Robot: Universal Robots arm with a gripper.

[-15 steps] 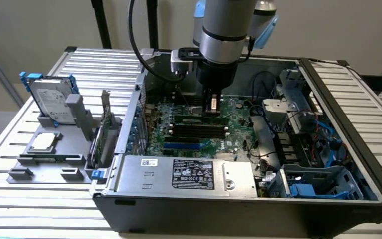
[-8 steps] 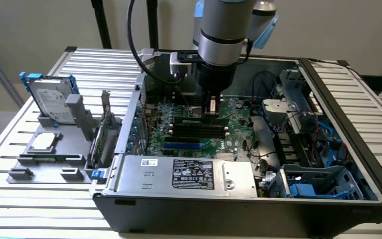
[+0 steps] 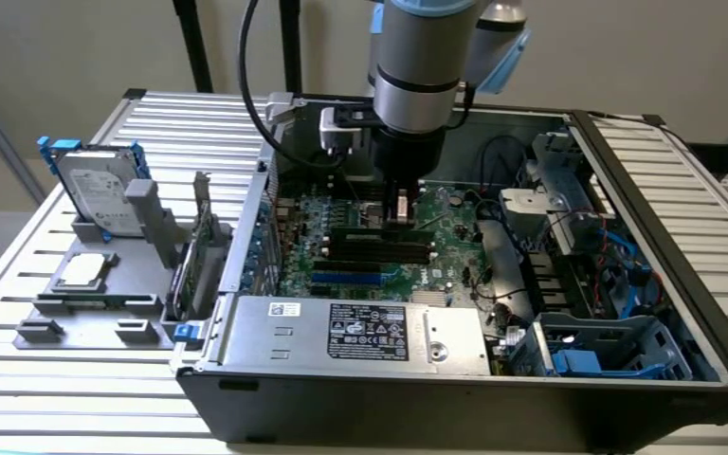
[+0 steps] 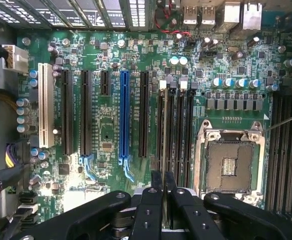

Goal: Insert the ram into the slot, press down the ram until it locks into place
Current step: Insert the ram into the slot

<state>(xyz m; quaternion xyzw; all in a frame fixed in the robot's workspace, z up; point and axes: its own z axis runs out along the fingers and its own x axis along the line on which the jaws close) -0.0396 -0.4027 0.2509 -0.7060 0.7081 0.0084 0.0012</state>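
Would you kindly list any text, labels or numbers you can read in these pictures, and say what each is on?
Nothing reads clearly.
Black label on the silver metal power-supply box: too small.
White print on the large green motherboard: too blurred.
Label on the upright grey hard drive: too small.

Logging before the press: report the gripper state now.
Gripper: closed, holding the ram edge-on.
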